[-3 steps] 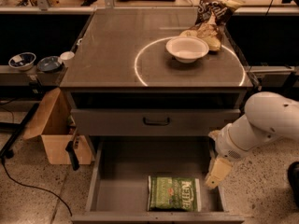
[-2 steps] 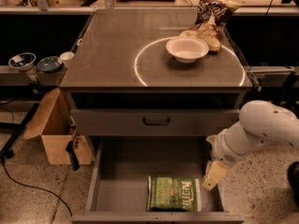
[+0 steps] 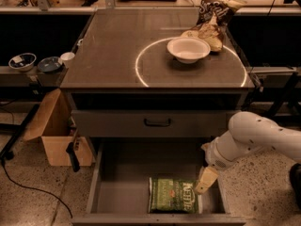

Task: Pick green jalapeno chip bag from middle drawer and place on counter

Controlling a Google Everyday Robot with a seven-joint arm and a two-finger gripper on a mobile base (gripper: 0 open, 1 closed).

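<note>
The green jalapeno chip bag (image 3: 172,195) lies flat on the floor of the open middle drawer (image 3: 122,187), near its front right. My gripper (image 3: 206,180) hangs from the white arm at the right, low over the drawer, right beside the bag's right edge. The counter (image 3: 117,51) with its thin white circle line is above and behind the drawer.
A white bowl (image 3: 188,49) and a dark brown chip bag (image 3: 212,14) stand at the counter's back right. A closed drawer front with a black handle (image 3: 157,123) sits above the open drawer. A cardboard box (image 3: 56,131) stands on the floor at the left.
My gripper and arm have moved a little left and down, closer to the bag's right edge. The bag has not moved.
</note>
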